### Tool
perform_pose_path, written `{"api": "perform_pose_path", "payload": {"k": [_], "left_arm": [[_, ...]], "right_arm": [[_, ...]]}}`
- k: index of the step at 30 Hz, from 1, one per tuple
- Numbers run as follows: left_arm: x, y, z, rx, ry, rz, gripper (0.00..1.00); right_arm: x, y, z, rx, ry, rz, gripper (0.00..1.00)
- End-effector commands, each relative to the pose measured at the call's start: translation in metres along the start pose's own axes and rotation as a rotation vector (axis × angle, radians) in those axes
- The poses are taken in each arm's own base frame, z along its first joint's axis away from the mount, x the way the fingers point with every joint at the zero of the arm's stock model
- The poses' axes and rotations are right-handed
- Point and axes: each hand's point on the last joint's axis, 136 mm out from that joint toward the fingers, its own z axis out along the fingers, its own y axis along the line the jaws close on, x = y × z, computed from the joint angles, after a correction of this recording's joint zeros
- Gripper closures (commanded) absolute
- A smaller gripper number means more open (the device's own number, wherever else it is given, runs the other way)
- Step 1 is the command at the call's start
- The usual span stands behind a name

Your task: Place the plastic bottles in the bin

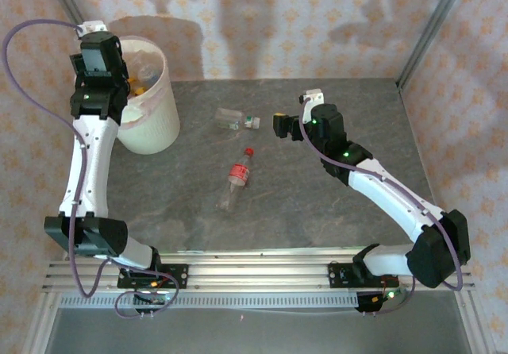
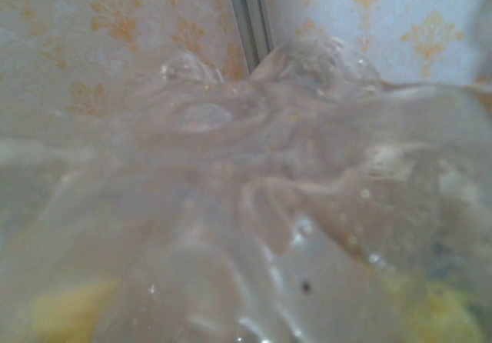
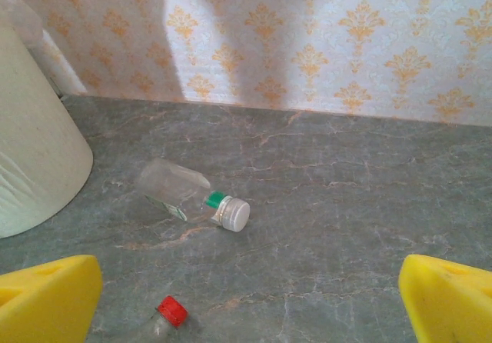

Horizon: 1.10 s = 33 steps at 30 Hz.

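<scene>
Pressed right against my left wrist camera is a blur of crumpled clear plastic (image 2: 254, 204), with yellow smudges low at both sides; whether it is a bottle or the bin's liner I cannot tell. Behind it rise the orange-patterned wallpaper (image 2: 115, 20) and a metal post (image 2: 250, 12). Seen from above, my left gripper (image 1: 107, 76) hangs over the mouth of the bin (image 1: 155, 124), which stands at the far left corner of the bench (image 1: 333, 203). The wrist body hides the fingers, which are partly apart, so I cannot tell whether they hold anything. Orange and yellow shapes show inside the bin's rim.

My right gripper (image 3: 246, 304) hovers well above the bench, jaws wide apart with nothing between them. Its yellow pads (image 3: 46, 301) sit at the two lower corners of the right wrist view. Ahead of it a green-collared bottle (image 3: 192, 193) with a pale cap lies on its side towards the far edge, cap pointing right, apart from the bin. A red-capped bottle (image 3: 169, 316) lies nearer the middle of the bench, its cap towards the far edge, close beside the left-hand pad in that view. The two bottles lie near each other without touching, and neither touches a gripper
</scene>
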Motion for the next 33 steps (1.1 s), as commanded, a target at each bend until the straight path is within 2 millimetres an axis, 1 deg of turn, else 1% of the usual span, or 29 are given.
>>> {"api": "perform_pose_path", "payload": {"k": [1, 4, 8, 12, 15, 16, 17, 18, 20, 21, 24, 29, 33], "left_arm": [[-0.010, -0.002, 0.007, 0.040, -0.024, 0.096, 0.41], [-0.007, 0.001, 0.024, 0.015, -0.001, 0.092, 0.41], [-0.002, -0.005, 0.054, -0.004, 0.029, 0.119, 0.40], [0.000, 0.000, 0.085, -0.092, 0.067, 0.129, 0.37], [0.005, 0.001, 0.105, -0.099, 0.105, 0.103, 0.36], [0.004, 0.003, 0.107, -0.095, 0.109, 0.093, 0.36], [0.012, -0.002, 0.118, -0.095, 0.135, 0.094, 0.35], [0.013, -0.003, 0.123, -0.101, 0.144, 0.093, 0.32], [0.013, 0.000, 0.126, -0.124, 0.157, 0.083, 0.16], [0.012, 0.000, 0.126, -0.127, 0.160, 0.073, 0.11], [0.006, -0.002, 0.121, -0.098, 0.149, 0.032, 0.01], [-0.011, -0.003, 0.103, -0.028, 0.107, -0.040, 0.00], [-0.023, -0.003, 0.087, 0.023, 0.077, -0.090, 0.00]], "right_arm": [[-0.006, -0.006, -0.006, 0.021, -0.017, -0.001, 0.01], [-0.006, -0.008, -0.005, 0.035, -0.016, 0.002, 0.01], [-0.005, -0.012, -0.007, 0.054, -0.009, 0.004, 0.01], [-0.001, -0.018, -0.011, 0.074, -0.002, -0.003, 0.01], [0.001, -0.029, -0.014, 0.132, -0.015, 0.018, 0.01], [0.000, -0.035, -0.015, 0.159, -0.022, 0.031, 0.01], [0.000, -0.040, -0.016, 0.185, -0.030, 0.051, 0.01], [-0.001, -0.045, -0.017, 0.205, -0.040, 0.073, 0.01], [-0.002, -0.056, -0.020, 0.243, -0.058, 0.127, 0.01], [-0.003, -0.061, -0.022, 0.260, -0.070, 0.163, 0.01], [-0.005, -0.067, -0.025, 0.255, -0.084, 0.224, 0.01], [-0.010, -0.071, -0.029, 0.256, -0.107, 0.275, 0.01], [-0.009, -0.073, -0.028, 0.259, -0.110, 0.287, 0.01]]}}
